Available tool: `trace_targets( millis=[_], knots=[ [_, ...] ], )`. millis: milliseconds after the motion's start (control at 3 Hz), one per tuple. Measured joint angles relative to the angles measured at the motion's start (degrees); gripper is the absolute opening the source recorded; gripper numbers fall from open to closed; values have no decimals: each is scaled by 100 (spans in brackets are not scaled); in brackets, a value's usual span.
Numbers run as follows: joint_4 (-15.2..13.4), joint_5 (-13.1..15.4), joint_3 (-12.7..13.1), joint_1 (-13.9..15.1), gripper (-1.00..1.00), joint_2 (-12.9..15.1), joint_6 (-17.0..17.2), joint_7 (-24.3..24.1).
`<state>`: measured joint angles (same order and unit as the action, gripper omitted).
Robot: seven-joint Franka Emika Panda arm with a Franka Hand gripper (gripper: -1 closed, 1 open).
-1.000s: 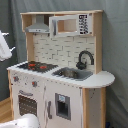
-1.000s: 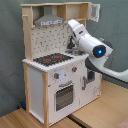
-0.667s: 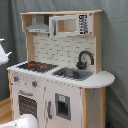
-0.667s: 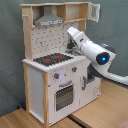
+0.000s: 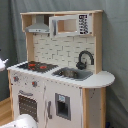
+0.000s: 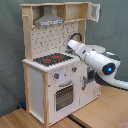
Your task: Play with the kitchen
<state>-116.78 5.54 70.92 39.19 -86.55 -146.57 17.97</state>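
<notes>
Hood (image 5: 38, 25) overhangs hob (image 5: 35, 65); faucet (image 5: 85, 58) stands behind sink (image 5: 74, 74).

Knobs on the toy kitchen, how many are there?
2 that I can see, both on the front panel below the hob in the second exterior view: one knob nearer the corner, the other knob closer to the arm. The arm may hide more.
</notes>
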Motion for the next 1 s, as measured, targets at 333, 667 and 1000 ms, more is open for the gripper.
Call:
trace_targets(
  millis=[333,667,1000],
  knots=[
    [-272,94,102,-356,100,1,-101,422],
    [-499,134,197,-697,100,6,-170,929],
    [-681,134,354,-1011,100,19,-182,1375]
  ],
)
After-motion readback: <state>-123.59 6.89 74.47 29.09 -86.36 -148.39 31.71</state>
